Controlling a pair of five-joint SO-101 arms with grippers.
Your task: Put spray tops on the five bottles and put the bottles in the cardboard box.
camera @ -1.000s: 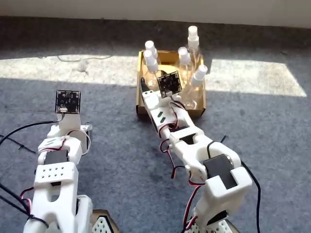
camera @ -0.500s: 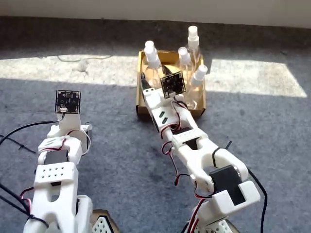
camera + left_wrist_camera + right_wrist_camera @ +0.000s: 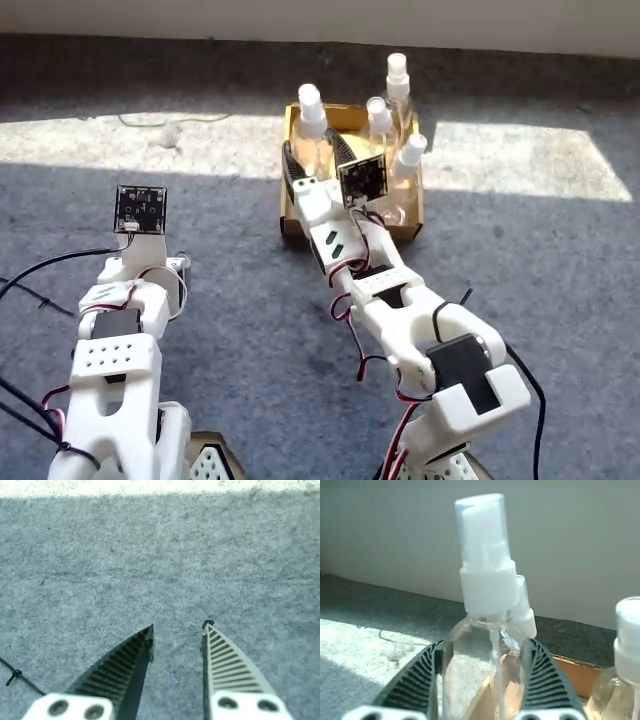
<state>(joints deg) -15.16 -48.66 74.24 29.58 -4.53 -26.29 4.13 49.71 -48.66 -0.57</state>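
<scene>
Right pincer (image 3: 486, 649): clamped on capped bottle (image 3: 485, 595).
Change: raised slightly near cardboard box (image 3: 416, 205) far-left corner.
Meaning: fifth bottle nearly boxed.
Left pincer (image 3: 178, 626): parted.

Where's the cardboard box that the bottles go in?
In the high view, the cardboard box sits on the carpet at the far middle, ahead of the right arm, whose hand grips a bottle at the box's left side.

carpet (image 3: 240, 300): grey | wall (image 3: 580, 540): pale | clump (image 3: 168, 133): on carpet
</scene>
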